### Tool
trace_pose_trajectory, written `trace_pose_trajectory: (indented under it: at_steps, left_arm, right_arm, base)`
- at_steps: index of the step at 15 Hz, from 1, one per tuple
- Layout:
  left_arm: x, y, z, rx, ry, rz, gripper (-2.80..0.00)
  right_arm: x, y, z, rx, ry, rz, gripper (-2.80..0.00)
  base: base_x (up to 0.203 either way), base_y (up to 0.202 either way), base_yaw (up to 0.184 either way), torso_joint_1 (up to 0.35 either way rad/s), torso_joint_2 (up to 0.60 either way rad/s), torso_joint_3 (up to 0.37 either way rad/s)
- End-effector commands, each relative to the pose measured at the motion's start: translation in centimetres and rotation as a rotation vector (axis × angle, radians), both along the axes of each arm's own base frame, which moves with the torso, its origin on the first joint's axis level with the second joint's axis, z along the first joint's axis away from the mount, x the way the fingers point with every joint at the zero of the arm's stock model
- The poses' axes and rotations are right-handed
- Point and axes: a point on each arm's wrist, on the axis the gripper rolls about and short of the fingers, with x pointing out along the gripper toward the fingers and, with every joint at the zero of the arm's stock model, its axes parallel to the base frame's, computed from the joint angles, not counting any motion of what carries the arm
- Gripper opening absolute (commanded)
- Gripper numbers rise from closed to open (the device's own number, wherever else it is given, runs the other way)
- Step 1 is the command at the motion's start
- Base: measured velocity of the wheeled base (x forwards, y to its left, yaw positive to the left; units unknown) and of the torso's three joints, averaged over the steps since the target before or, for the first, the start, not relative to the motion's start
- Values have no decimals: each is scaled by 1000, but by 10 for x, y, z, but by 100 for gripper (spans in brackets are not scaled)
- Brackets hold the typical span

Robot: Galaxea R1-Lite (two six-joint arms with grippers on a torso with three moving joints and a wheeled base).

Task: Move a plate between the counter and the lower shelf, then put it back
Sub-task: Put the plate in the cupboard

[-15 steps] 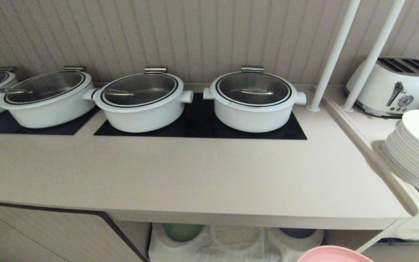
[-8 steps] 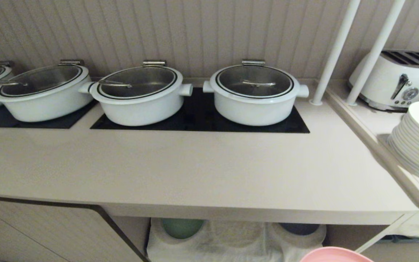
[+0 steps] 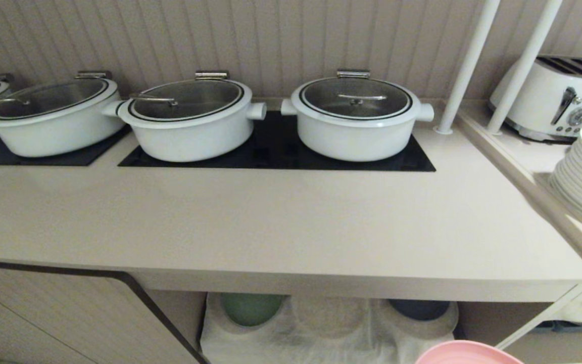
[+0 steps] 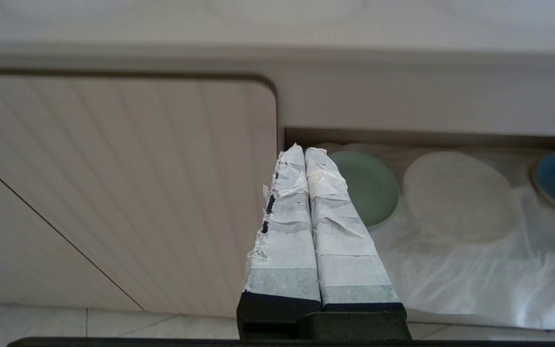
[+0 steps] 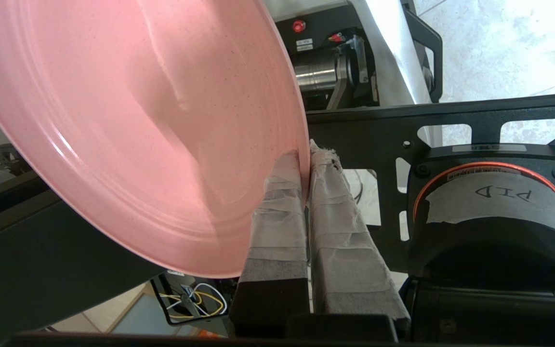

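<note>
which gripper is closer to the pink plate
Right. The right gripper is clamped on the pink plate at its rim; the left gripper is shut, empty, before the lower shelf.

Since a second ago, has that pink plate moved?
Yes, downward: the gap between the plate and the edge of the counter has widened, though the whole view shifted, so the camera moved.

Head cam: high, facing forward-down over the long beige surface [image 3: 271, 227], its front edge near. Left wrist cam: low, close behind its tape-wrapped end effector [image 4: 306, 152], facing the beige-walled lower shelf [image 4: 451, 270]; shares the round green plate [image 3: 251, 308] with head view. Right wrist cam: very near the salmon-pink round plate [image 5: 128, 125], facing the robot's base.
</note>
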Motion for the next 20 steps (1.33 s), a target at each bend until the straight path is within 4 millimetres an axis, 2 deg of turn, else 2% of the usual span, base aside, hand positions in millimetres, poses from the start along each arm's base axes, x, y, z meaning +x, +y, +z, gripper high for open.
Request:
trace_pose_trajectory:
  at_steps: [1,20]
  left_arm:
    - [0,0,0,0,0,0,-280]
    - [0,0,0,0,0,0,-280]
  right_arm:
    - [-1,0,0,3,3,-1,-280]
    - [-3,0,-7,14,27,4,-280]
  base:
    - [0,0,0,-168,370,194]
    - [0,0,0,-226,515,283]
